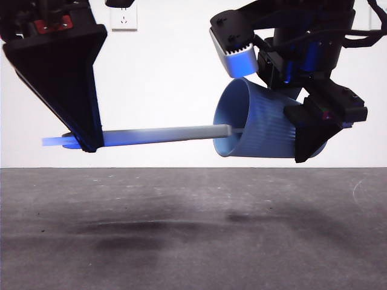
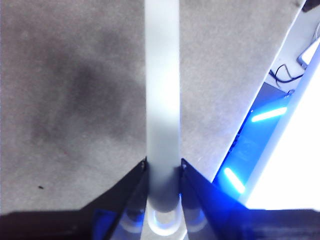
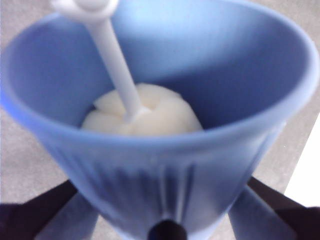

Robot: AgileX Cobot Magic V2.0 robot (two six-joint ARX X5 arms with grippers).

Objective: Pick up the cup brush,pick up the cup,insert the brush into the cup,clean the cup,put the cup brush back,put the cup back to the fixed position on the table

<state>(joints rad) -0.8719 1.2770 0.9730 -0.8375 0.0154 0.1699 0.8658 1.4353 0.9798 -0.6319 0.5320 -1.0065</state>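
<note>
My right gripper (image 1: 311,130) is shut on the blue ribbed cup (image 1: 260,124) and holds it on its side in the air, mouth toward the left. My left gripper (image 1: 91,142) is shut on the grey handle of the cup brush (image 1: 163,134) and holds it level above the table (image 1: 193,229). The brush reaches into the cup's mouth. In the right wrist view the cream sponge head (image 3: 145,112) sits deep inside the cup (image 3: 160,165). In the left wrist view the handle (image 2: 162,100) runs out between my jaws.
A white wall with a socket (image 1: 124,17) stands behind. The table edge, cables and blue lights (image 2: 265,115) show in the left wrist view.
</note>
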